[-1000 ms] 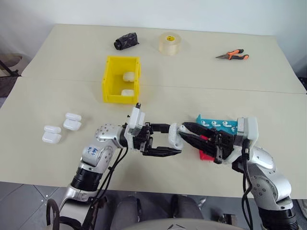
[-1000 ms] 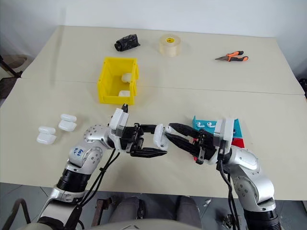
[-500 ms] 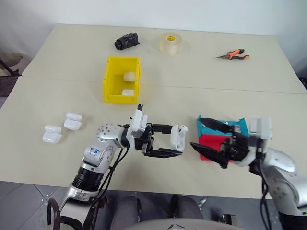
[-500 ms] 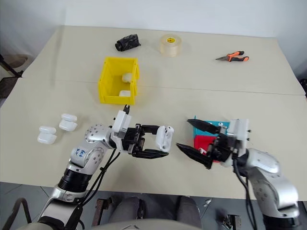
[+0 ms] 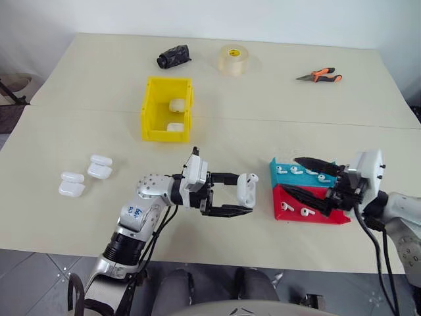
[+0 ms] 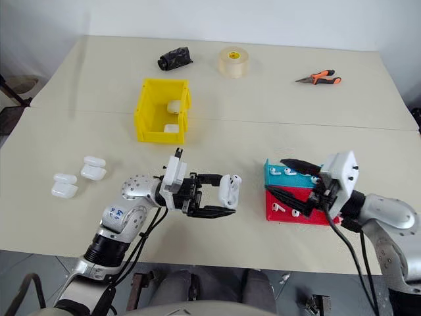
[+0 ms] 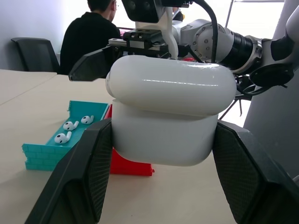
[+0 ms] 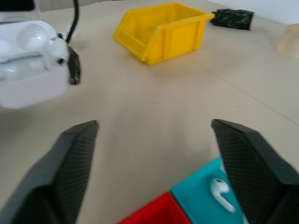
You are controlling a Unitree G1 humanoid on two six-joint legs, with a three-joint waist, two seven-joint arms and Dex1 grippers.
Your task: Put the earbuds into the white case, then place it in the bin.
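Presently we noted the left gripper [image 5: 238,196] clamped on the white case [image 5: 248,189], held above the table beside the trays. The right gripper [image 5: 306,178] hung spread and empty over the earbuds [image 5: 294,170]; we judged it should pinch one stem squarely.

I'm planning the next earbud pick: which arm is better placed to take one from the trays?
The right. Its right gripper hangs open directly over the teal tray and red tray holding earbuds, while the left gripper is shut on the white case.
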